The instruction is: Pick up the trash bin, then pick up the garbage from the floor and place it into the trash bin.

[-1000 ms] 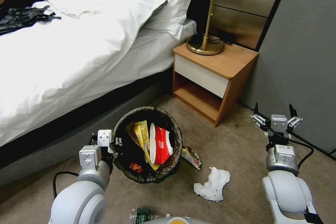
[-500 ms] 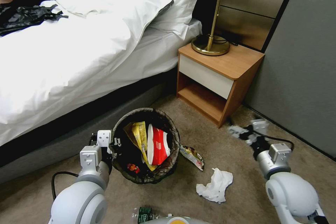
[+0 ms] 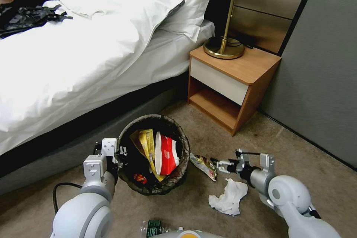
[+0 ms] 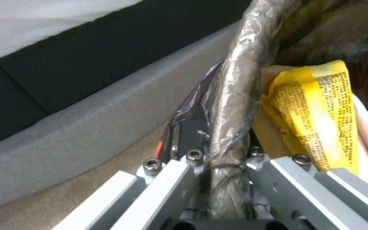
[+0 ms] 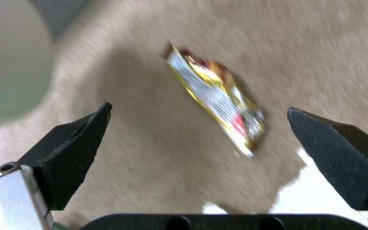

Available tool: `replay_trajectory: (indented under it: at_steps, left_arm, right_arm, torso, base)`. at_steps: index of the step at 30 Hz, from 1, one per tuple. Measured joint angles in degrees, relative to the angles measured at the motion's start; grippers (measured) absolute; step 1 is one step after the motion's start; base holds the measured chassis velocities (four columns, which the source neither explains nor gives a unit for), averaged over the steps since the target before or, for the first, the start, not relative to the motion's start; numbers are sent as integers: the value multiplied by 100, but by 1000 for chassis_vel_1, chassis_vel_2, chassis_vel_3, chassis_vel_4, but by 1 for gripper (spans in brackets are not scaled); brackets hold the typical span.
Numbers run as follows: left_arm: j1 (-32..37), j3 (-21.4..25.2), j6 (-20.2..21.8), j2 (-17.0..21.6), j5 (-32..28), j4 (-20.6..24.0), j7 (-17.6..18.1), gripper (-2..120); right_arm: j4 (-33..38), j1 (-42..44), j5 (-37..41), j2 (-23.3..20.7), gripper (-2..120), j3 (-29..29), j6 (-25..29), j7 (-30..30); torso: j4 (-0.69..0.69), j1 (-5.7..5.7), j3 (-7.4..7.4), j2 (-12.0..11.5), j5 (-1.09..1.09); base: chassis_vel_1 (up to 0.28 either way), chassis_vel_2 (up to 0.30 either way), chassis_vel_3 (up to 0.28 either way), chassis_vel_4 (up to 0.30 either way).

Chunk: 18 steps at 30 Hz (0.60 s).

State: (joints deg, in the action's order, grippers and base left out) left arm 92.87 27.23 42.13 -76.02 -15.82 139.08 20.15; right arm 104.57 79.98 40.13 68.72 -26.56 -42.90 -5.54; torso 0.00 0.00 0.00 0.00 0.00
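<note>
White paper (image 3: 227, 196) lying on carpet (image 3: 208, 141) nearest robot. R gripper (image 3: 224, 164) hanging wide open, empty, w/ shiny wrapper (image 5: 218, 95) on carpet btwn its jaws. L gripper (image 4: 224, 166) clamping bag-lined rim of trash bin (image 3: 128, 134) beside bed (image 3: 74, 70).

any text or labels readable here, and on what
None can be read.
Yellow crinkled snack wrapper in the bag-lined round trash bin: dark print, too blurred.
Red-and-white crushed packet: white marks, too small.
Shiny foil wrapper on the carpet: blurred.
Green label at the head view's lower edge: illegible.
</note>
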Motion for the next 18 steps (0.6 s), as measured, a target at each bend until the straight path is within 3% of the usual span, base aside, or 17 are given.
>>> replay_trajectory:
  at_steps: [18]
  left_arm:
    - [15,-12,0,-15,50,-37,3,0]
  right_arm:
    - [-1182,-180,-591,114,100,-75,193,-208]
  torso:
    - [1,0,0,0,1]
  base:
    - [0,0,0,0]
